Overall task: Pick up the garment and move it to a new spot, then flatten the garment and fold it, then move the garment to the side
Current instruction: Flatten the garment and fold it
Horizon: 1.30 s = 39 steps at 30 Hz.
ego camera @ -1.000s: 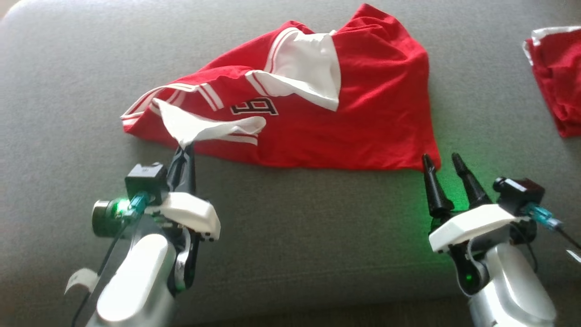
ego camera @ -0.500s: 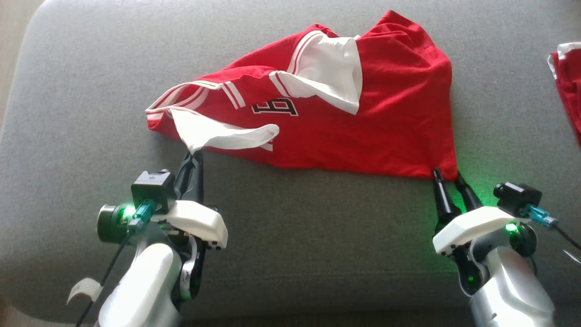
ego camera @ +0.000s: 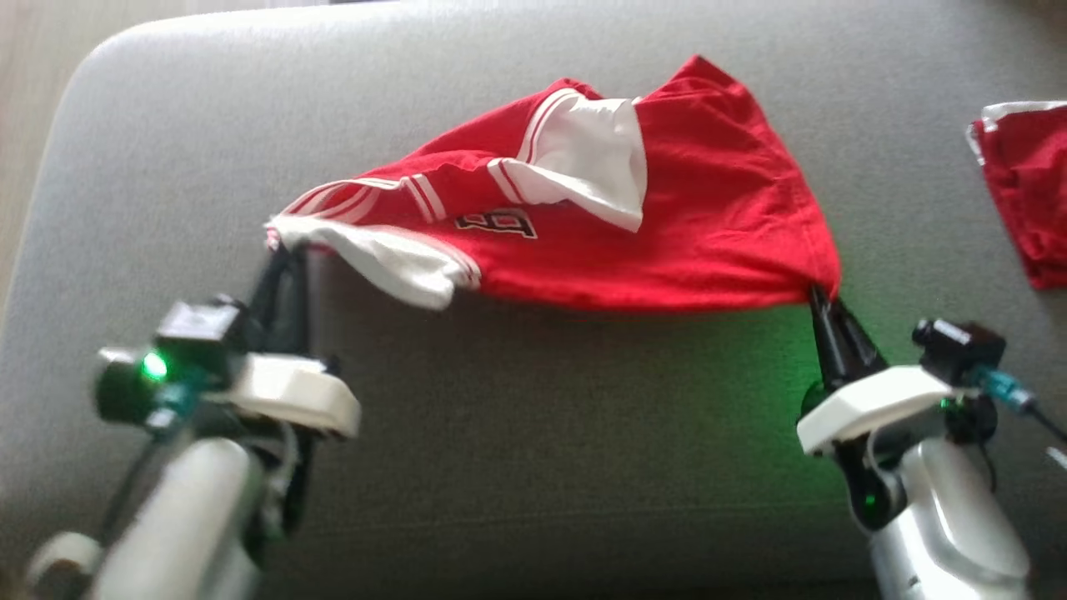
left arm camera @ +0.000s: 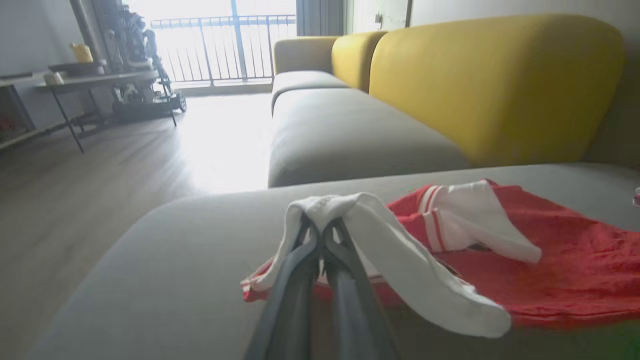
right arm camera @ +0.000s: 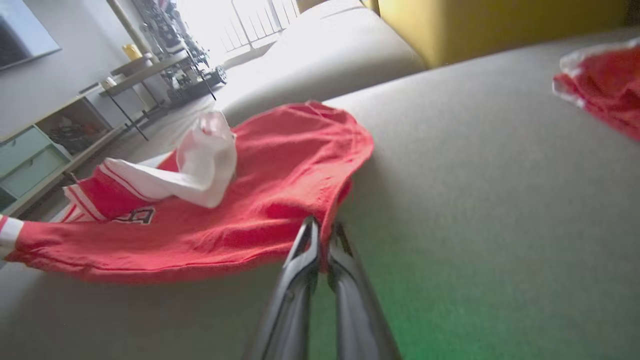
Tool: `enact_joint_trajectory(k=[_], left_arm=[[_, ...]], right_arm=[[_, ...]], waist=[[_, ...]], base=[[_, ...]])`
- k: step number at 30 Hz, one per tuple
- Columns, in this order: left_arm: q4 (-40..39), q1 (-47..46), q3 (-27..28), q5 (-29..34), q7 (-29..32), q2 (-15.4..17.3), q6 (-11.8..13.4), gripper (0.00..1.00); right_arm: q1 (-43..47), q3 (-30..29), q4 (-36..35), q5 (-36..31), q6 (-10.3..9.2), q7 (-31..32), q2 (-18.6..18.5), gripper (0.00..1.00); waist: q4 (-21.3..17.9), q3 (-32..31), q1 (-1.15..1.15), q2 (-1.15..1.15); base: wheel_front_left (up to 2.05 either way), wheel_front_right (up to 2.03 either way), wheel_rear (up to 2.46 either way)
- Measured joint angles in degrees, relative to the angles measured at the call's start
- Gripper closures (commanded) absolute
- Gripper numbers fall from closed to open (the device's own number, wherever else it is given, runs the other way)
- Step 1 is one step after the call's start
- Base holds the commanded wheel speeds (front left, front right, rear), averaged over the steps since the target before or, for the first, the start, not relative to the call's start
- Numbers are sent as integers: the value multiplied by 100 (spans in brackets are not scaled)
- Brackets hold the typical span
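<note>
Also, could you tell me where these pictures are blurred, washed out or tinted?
Head view: the left gripper and its arm are motion-blurred, the right gripper on the red shirt is sharper, and a green glow tints the cushion beside it. Left wrist view: the window is blown out, with glare on the floor. Right wrist view: the same green tint on the cushion.

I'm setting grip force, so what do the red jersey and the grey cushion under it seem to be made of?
The red jersey looks like a thin, matte knit, perhaps cotton or polyester; it wrinkles softly and sags along its raised edge. The grey cushion looks like matte woven upholstery cloth, with a fine speckled grain.
</note>
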Motion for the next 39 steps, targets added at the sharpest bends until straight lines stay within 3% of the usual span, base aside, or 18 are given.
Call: enact_joint_trajectory(k=[4,11,15,18,23,31,35,39], left_arm=[[-587,-313,209,107,254,435,-38,100],[-1377,-1400,576,179,768,1057,-305,100],[-1557,-2124,694,154,1047,1218,-519,100],[-1427,-2731,693,35,1199,1224,-731,100],[-931,-3409,798,-500,1460,1047,-953,100],[745,-4648,868,-1506,2097,611,-1552,100],[1538,-5526,865,-1369,2101,659,-1733,100],[2202,-6740,815,-701,1378,706,-1741,100]], right_arm=[[-35,-65,-842,-218,0,494,2,100],[-557,-352,-2970,-511,0,1736,-122,100],[-1138,-437,-3816,-538,0,2288,-343,100],[-1586,-439,-4003,-539,0,2591,-499,100],[-2155,-394,-3793,-319,0,2914,-541,100],[-3498,-459,-2076,-191,0,3129,-622,100],[-4408,-404,-1215,-208,0,2981,-621,100],[-5460,-325,-448,-315,0,2263,-620,100]], waist=[[-104,-168,0,0],[-275,-440,0,0],[-359,-540,0,0],[-372,-575,0,0],[-358,-604,0,0],[-352,-239,1,0],[-373,175,1,0],[-389,737,2,0]], base=[[0,0,0],[0,0,0],[0,0,0],[0,0,0],[0,0,0],[0,0,0],[0,0,0],[0,0,0]])
